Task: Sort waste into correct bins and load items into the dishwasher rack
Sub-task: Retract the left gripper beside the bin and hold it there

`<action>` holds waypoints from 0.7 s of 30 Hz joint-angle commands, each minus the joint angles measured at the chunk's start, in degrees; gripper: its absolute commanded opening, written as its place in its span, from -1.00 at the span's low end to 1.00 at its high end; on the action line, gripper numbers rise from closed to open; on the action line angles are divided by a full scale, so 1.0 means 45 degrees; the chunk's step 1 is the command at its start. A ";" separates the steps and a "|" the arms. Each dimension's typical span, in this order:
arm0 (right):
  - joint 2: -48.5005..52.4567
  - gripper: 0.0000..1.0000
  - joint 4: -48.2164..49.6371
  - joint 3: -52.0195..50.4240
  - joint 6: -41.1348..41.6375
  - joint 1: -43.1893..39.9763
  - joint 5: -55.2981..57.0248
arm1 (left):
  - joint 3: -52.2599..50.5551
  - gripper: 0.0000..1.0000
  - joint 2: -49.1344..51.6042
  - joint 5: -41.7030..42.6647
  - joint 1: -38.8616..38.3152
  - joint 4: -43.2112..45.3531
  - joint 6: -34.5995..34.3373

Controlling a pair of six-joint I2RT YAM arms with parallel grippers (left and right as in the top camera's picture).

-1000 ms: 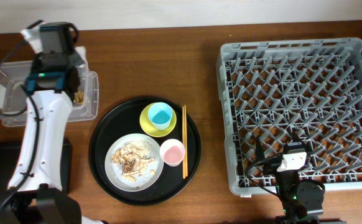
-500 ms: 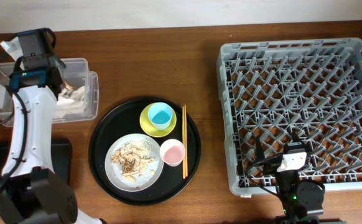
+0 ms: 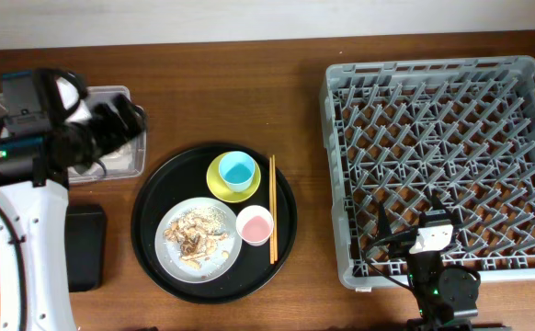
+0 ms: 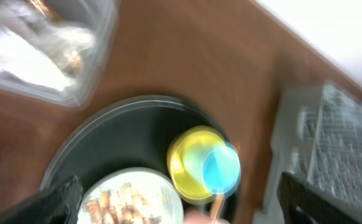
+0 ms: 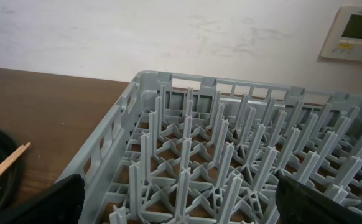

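While the left gripper (image 4: pixel 184 198) gapes empty, the clear box (image 4: pixel 44 50) sits just beside it. The right gripper (image 5: pixel 187 202), wide and empty, faces the rack (image 5: pixel 231 168)

The blue cup (image 3: pixel 237 170) stands upright on the yellow saucer (image 3: pixel 218 187) at the top of a round black tray (image 3: pixel 155 204). The chopsticks (image 3: pixel 272 208) lie side by side along the tray's right part, with the pink cup (image 3: pixel 255 223) upright just left of them. The plate (image 3: pixel 199 270) carries beige scraps (image 3: pixel 197 236). The clear box (image 3: pixel 136 154), far left, holds crumpled wrappers (image 4: pixel 25 53). The black bin (image 3: pixel 85 246) lies below the box. The rack (image 3: pixel 442 138), grey and pegged, sits flat on the bench (image 3: pixel 295 92) at right.
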 commanded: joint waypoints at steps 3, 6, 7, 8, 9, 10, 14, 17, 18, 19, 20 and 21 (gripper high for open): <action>-0.0092 0.97 -0.0024 -0.0102 0.0024 -0.0092 0.0107 | 0.0019 0.89 0.0083 0.0063 -0.1379 -0.1462 0.1307; -0.0092 0.97 -0.0024 -0.0102 0.0024 -0.0092 0.0107 | 0.0019 0.49 0.0083 -0.2409 -0.1472 -0.1472 0.0714; -0.0092 0.97 -0.0024 -0.0102 0.0024 -0.0092 0.0107 | 0.0019 0.46 0.0083 -0.3405 -0.1350 -0.1549 -0.0257; -0.0092 0.97 -0.0024 -0.0102 0.0024 -0.0092 0.0107 | 0.0019 0.47 0.0083 -0.4352 -0.1103 -0.1681 -0.1486; -0.0092 0.97 -0.0024 -0.0102 0.0024 -0.0092 0.0107 | 0.0019 0.56 0.0083 -0.4668 -0.0923 -0.1734 -0.2001; -0.0092 0.97 -0.0024 -0.0102 0.0024 -0.0092 0.0107 | 0.0019 0.61 0.0083 -0.4896 -0.0544 -0.1778 -0.2477; -0.0092 0.97 -0.0024 -0.0102 0.0024 -0.0092 0.0107 | 0.0019 0.68 0.0083 -0.4911 0.0782 -0.1982 -0.2487; -0.0092 0.97 -0.0024 -0.0102 0.0024 -0.0092 0.0107 | 0.0019 0.99 0.0083 -0.4551 0.1443 -0.2492 -0.2569; -0.0092 0.97 -0.0024 -0.0102 0.0024 -0.0092 0.0107 | 0.0019 0.99 0.0083 -0.4357 0.1515 -0.2506 -0.2569; -0.0092 0.97 -0.0024 -0.0102 0.0024 -0.0092 0.0107 | 0.0019 0.99 0.0083 -0.4337 0.1511 -0.2511 -0.2565; -0.0092 0.97 -0.0024 -0.0102 0.0024 -0.0092 0.0107 | 0.0019 0.99 0.0083 -0.4337 0.1511 -0.2526 -0.2565; -0.0092 0.97 -0.0024 -0.0102 0.0024 -0.0092 0.0107 | 0.0019 0.99 0.0083 -0.4342 0.1515 -0.2521 -0.2565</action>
